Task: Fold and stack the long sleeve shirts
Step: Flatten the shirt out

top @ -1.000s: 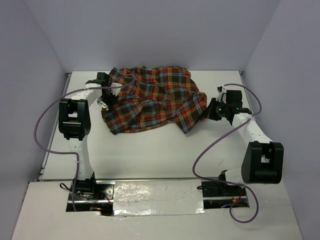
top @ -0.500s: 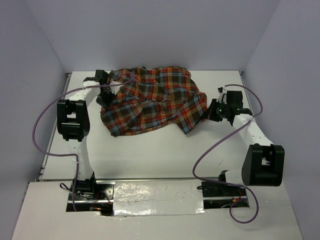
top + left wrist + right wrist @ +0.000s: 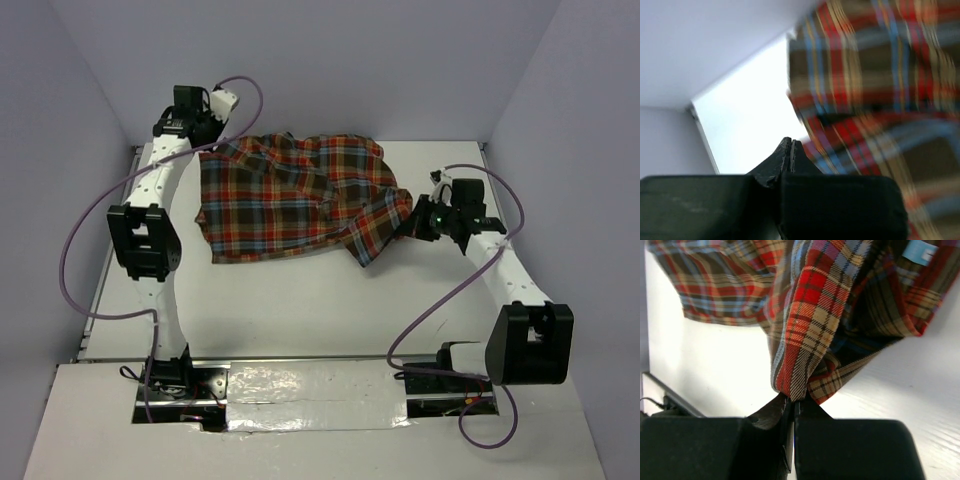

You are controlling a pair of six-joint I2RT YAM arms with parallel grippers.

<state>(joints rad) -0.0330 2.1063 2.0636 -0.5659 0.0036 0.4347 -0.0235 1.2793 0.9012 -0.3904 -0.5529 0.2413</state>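
The plaid shirt [image 3: 290, 195], checked red-orange, brown and light blue, lies stretched across the back of the white table [image 3: 300, 300]. My left gripper [image 3: 203, 140] is raised at the far left back, shut but empty near the shirt's far left corner. In the left wrist view the jaws [image 3: 791, 145] are closed, with blurred plaid [image 3: 875, 90] just to their right. My right gripper [image 3: 413, 222] is shut on the shirt's right edge. The right wrist view shows a fold of cloth [image 3: 810, 315] pinched at the fingertips [image 3: 792, 399], and a light blue label [image 3: 920, 252] at the top right.
Grey walls enclose the table at the back and on both sides. A metal rail [image 3: 110, 270] runs along the table's left edge. A foil-covered strip [image 3: 310, 385] lies between the arm bases at the front. Purple cables loop beside both arms.
My left arm has risen and swung back to the far left corner, pulling the shirt's left edge straight and spreading the cloth flatter. The right gripper has hardly moved.
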